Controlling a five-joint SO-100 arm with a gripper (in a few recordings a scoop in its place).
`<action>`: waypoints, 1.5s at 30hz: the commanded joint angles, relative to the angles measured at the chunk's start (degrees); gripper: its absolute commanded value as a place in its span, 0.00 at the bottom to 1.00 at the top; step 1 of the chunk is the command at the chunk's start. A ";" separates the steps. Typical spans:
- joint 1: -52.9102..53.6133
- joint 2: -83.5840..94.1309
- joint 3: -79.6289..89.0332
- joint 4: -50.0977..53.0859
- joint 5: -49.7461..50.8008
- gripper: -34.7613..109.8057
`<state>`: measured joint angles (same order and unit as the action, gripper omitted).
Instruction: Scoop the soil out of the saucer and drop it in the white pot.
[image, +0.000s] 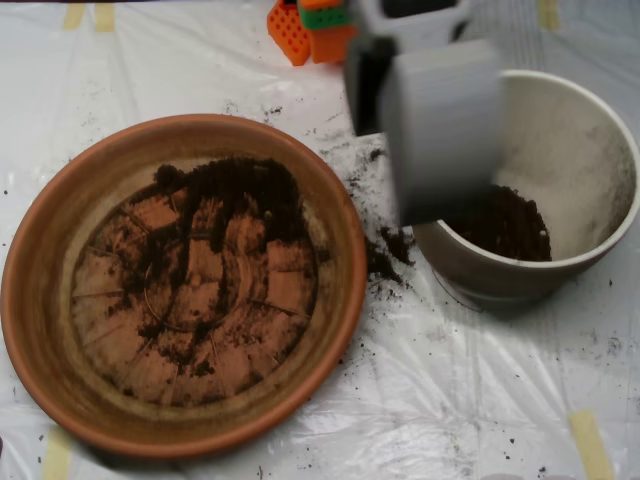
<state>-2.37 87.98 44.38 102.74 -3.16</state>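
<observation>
Soil (235, 200) is lying in three places, all placed here relative to the white pot (590, 150). One patch is sitting in the saucer (40, 300), left of the pot: thickest toward the saucer's upper middle, thinning into streaks and crumbs across the ridged base, much of which is showing bare orange. A second, darker heap is sitting inside the pot itself, against its lower-left inner wall, with pale dusty ceramic showing around it. A third lot is lying spilled on the desk (450, 400), in clumps just beside the pot's left wall, between pot and saucer, with fine grains scattering further out.

Count: one saucer, one pot, one gripper. Saucer and pot are standing apart, not touching.

One grey gripper (440, 130) is hanging blurred over the pot's left rim, covering part of that rim and part of the soil heap inside. Cannot tell how its shells are standing or whether it is carrying anything; the blur is hiding that.

Orange and green blocks (315, 30) are showing up and to the left of the pot, at the top edge. White plastic sheeting is covering the desk, and five strips of yellowish tape (590, 445) are showing around the edges, one below the pot.
</observation>
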 joint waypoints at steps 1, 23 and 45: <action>11.34 5.36 3.60 0.53 0.44 0.55; 27.07 12.39 50.89 -20.92 -27.51 0.54; 26.72 7.38 69.43 -37.09 -57.83 0.48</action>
<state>22.24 95.45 113.47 66.45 -55.99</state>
